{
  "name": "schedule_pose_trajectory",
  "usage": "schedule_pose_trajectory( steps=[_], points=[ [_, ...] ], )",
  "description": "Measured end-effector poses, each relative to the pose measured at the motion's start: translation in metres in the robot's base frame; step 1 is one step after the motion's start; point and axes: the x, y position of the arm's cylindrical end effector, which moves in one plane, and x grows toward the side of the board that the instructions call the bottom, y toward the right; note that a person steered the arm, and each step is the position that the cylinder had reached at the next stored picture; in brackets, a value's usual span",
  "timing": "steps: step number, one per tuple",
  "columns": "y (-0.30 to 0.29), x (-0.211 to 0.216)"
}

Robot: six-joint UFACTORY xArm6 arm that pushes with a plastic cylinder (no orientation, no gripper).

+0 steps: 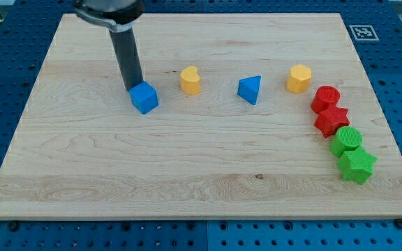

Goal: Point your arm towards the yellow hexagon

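Note:
The yellow hexagon [299, 78] sits on the wooden board toward the view's upper right. My tip [132, 88] is far to its left, touching the upper left edge of a blue cube [144, 97]. The dark rod rises from the tip toward the view's top left. Between the tip and the yellow hexagon lie a yellow heart [190, 80] and a blue triangle [250, 89].
A red cylinder [325, 99] and a red star [332, 120] lie below the hexagon at the view's right. A green cylinder [345, 141] and a green star [356, 166] follow below them. The board [187, 174] lies on a blue perforated table.

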Motion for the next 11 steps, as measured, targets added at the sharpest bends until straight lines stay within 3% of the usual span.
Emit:
schedule_pose_trajectory(
  steps=[1,2,4,5,6,7,8,9,11],
  points=[
    [0.009,0.025],
    [0.009,0.010],
    [0.033,-0.096],
    [0.142,-0.100],
    [0.253,-0.090],
    [0.342,-0.043],
    [0.374,0.007],
    [0.374,0.017],
    [0.344,-0.010]
  ],
)
